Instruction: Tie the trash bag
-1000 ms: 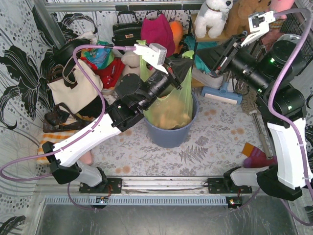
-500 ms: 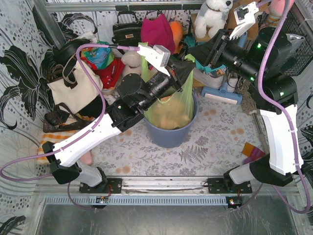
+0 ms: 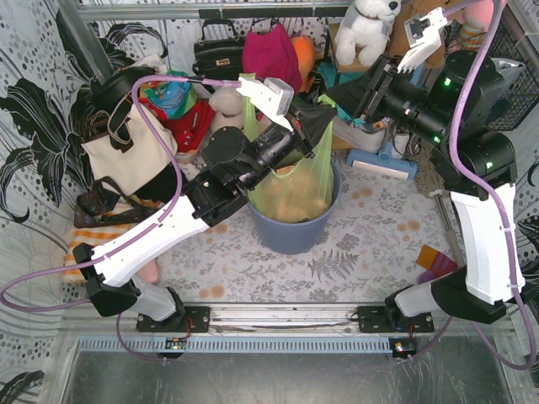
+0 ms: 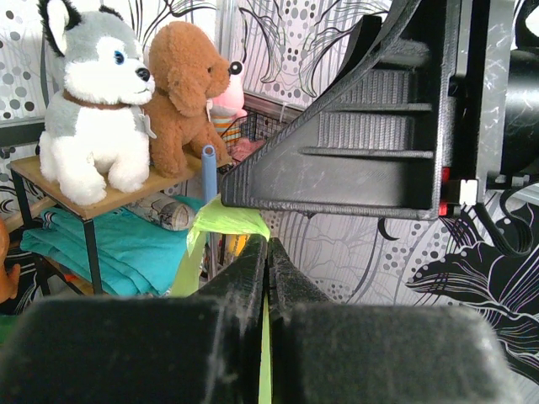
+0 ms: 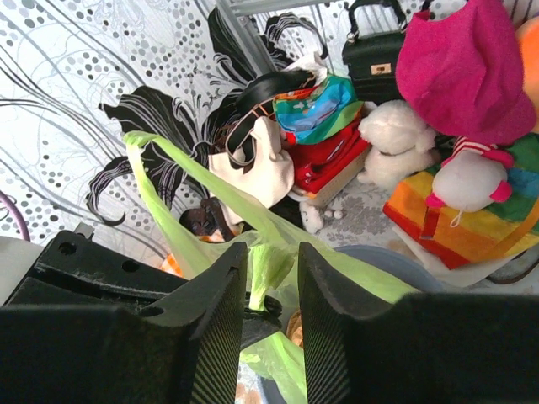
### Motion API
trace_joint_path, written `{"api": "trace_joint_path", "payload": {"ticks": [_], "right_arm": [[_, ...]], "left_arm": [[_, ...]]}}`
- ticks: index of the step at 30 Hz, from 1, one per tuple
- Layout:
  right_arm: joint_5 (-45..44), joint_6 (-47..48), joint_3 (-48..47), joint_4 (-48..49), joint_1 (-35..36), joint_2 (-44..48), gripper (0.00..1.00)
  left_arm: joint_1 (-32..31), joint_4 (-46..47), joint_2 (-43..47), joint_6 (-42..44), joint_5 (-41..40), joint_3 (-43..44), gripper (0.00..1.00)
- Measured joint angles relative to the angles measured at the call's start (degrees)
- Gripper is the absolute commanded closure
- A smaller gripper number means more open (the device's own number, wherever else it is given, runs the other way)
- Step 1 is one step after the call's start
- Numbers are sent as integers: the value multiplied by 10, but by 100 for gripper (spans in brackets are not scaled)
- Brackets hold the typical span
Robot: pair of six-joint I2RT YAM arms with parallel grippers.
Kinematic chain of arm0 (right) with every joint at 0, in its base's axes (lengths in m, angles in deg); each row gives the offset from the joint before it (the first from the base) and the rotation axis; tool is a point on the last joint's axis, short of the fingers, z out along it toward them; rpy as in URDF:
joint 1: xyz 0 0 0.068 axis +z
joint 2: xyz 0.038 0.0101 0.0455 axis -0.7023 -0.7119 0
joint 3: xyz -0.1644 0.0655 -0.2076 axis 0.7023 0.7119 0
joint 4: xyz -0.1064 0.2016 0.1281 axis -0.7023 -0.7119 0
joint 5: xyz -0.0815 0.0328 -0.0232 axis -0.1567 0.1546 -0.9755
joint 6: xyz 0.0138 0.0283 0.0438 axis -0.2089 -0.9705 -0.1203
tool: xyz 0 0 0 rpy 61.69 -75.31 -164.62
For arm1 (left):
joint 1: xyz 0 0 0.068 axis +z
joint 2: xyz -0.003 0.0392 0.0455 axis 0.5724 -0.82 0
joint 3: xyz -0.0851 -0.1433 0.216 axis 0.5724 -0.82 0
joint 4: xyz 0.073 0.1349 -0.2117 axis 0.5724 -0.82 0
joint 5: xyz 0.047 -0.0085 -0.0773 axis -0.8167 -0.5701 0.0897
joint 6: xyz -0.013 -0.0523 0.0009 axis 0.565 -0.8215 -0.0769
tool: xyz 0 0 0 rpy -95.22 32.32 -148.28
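Ok so, left pincer (image 4: 268,252) first: its two fingers are pressed together with a strip of the lime-green trash bag (image 3: 296,189) pinched flat between them, so it's clamped on the film. Right off its tip the film bunches into a small crumpled knob. That knob sits at the tip of the right pincer (image 5: 271,252), which comes in from the opposite side, so the two are almost nose to nose. The right one's fingers are apart with a clear gap and green film shows in that gap, but I can't tell if either finger really touches it. From the pincers the bag drops away as a tall peak. Its belly, with brown scraps showing through, sits down in the blue-grey round bin (image 3: 295,231) on the flowery tablecloth (image 3: 370,244). Further out, off to the left pincer's left, a white tote bag (image 3: 126,156) with black straps leans in the clutter. Way past the tips, a plush husky (image 4: 93,109) and a brown plush dog (image 4: 187,88) sit on a small wooden shelf (image 4: 109,200) above folded teal cloth (image 4: 126,244).
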Motion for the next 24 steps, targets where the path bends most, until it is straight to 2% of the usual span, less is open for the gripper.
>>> {"api": "trace_joint_path", "payload": {"ticks": [7, 13, 19, 24], "right_arm": [[23, -21, 14, 1, 0, 2, 76], [29, -30, 24, 12, 0, 7, 100], [29, -38, 36, 34, 0, 12, 100], [33, -40, 36, 52, 0, 12, 100]], "left_arm": [[0, 0, 0, 0, 0, -1, 92], [0, 1, 0, 0, 0, -2, 89], [0, 7, 5, 0, -4, -19, 87], [0, 9, 12, -2, -34, -45, 78]]}}
